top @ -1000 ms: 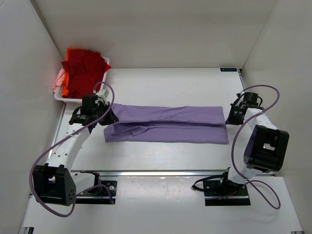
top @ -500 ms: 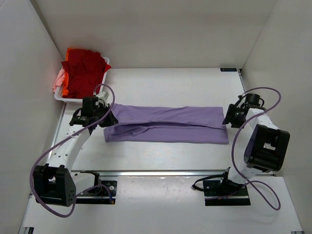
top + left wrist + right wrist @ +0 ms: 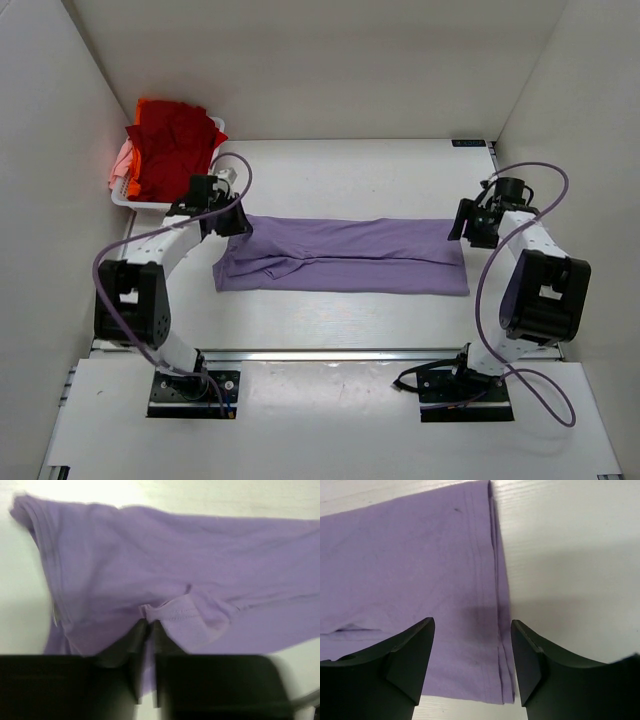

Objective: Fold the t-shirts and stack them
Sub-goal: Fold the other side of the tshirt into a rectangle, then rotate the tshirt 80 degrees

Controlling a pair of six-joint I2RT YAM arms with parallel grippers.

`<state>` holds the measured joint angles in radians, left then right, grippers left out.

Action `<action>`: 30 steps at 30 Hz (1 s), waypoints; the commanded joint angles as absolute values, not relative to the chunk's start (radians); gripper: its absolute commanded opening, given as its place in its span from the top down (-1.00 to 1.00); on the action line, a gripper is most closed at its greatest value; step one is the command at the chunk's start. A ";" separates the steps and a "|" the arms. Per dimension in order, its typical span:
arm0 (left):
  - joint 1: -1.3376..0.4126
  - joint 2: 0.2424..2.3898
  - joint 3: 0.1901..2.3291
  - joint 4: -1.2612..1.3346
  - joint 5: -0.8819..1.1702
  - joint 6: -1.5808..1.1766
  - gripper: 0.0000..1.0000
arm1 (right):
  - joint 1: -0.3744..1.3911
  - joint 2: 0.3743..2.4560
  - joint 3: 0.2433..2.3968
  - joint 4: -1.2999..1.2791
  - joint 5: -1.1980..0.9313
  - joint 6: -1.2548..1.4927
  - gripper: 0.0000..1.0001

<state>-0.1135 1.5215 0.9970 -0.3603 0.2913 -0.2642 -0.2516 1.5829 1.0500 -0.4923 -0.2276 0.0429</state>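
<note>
The lavender t-shirt (image 3: pixel 345 255) lies on the table folded lengthwise into a long strip. My left gripper (image 3: pixel 237 222) is low over its upper left corner. In the left wrist view, which is blurred, the gripper (image 3: pixel 148 625) shows a narrow gap between its fingers, and a sleeve hem (image 3: pixel 175 614) bunches just ahead of the tips. My right gripper (image 3: pixel 463 226) hovers over the strip's right end. It is wide open (image 3: pixel 471 625), with the shirt's hem (image 3: pixel 495 605) lying flat beneath it and nothing held. Red (image 3: pixel 172 145), orange (image 3: pixel 150 103) and pale pink (image 3: pixel 119 165) t-shirts are heaped at the back left.
A white plastic basket (image 3: pixel 128 201) holds the heap of shirts against the left wall. White walls close in the table on the left, back and right. Purple cables loop off both arms.
The right gripper opened and let go of the shirt's right end. The left arm swung its gripper down and right over the left end, and its jaws parted slightly.
</note>
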 commanded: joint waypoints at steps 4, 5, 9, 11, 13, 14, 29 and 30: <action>-0.097 1.603 1.121 -0.307 0.195 -0.287 0.36 | -0.181 1.686 1.170 -0.485 -0.198 0.049 -0.22; -0.101 1.588 1.120 -0.307 0.158 -0.297 0.35 | -0.161 1.709 1.189 -0.498 -0.183 0.041 -0.22; -0.169 1.511 1.129 -0.403 0.081 -0.310 0.34 | -0.112 1.744 1.219 -0.525 -0.144 0.017 -0.20; -0.198 1.424 1.086 -0.428 0.086 -0.340 0.31 | -0.094 1.753 1.220 -0.520 -0.130 0.015 -0.14; -0.238 1.361 0.999 -0.431 0.089 -0.377 0.32 | -0.083 1.770 1.220 -0.523 -0.129 0.009 0.10; -0.270 1.335 0.977 -0.430 0.092 -0.399 0.35 | -0.080 1.782 1.229 -0.526 -0.123 0.009 0.20; -0.342 1.873 1.245 -0.446 0.003 -0.476 0.66 | -0.068 1.838 1.198 -0.673 -0.063 0.221 1.00; -0.336 1.912 1.279 -0.455 0.003 -0.474 0.66 | -0.054 1.821 1.177 -0.699 -0.057 0.241 1.00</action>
<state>-0.3412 1.8469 1.1797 -0.4404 0.0360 -0.4622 -0.0738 1.8618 1.2182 -0.6109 -0.0994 0.1543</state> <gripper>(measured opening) 0.173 0.000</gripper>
